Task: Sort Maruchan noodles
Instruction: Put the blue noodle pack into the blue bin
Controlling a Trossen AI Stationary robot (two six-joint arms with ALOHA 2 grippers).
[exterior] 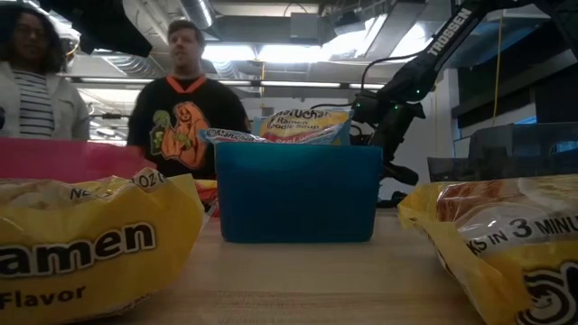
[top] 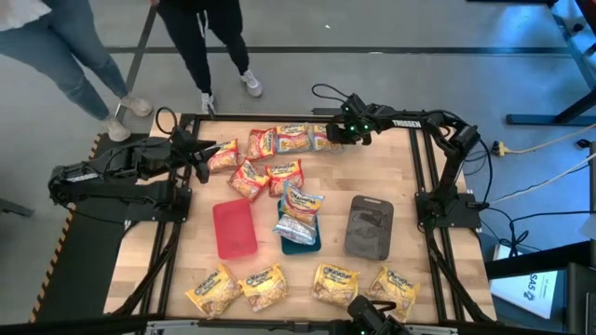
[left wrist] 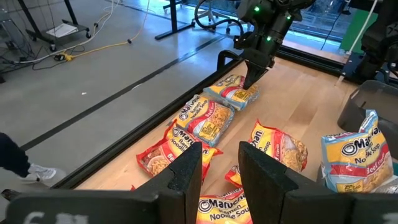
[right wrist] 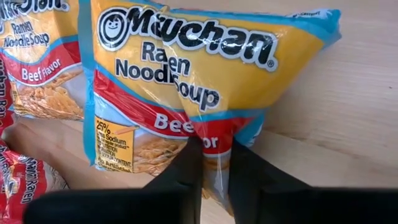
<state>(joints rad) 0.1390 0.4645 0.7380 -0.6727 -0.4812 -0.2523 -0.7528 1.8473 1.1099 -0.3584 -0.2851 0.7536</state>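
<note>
Right gripper [top: 328, 136] sits at the upper centre of the high view, at the right-hand end of the row of noodle packets along the far table edge. Wrist view shows its two fingers [right wrist: 186, 168] closing on the crinkled edge of a blue-edged beef packet [right wrist: 205, 81], with the film bunched up into a ridge between them; I read this as a grip still being taken, lift not yet begun. Packet lies directly under and ahead of this gripper, its long side running along the row, touching the next beef packet [right wrist: 37, 68]. Left gripper [top: 201, 159] waits at upper left of the high view, beside a red packet [top: 223, 155], jaws partly apart and holding nothing. Teal tray [top: 301, 244] at centre already carries blue-edged packets [top: 300, 214]; red tray [top: 234, 228] to its left and grey tray [top: 369, 226] to its right look bare. Four yellow packets [top: 265, 287] line the lower edge. Judgement: tray lies below the gripper in the frame, so the right arm is plainly the nearer one for this carry. Thin pinch on film may slip.
</note>
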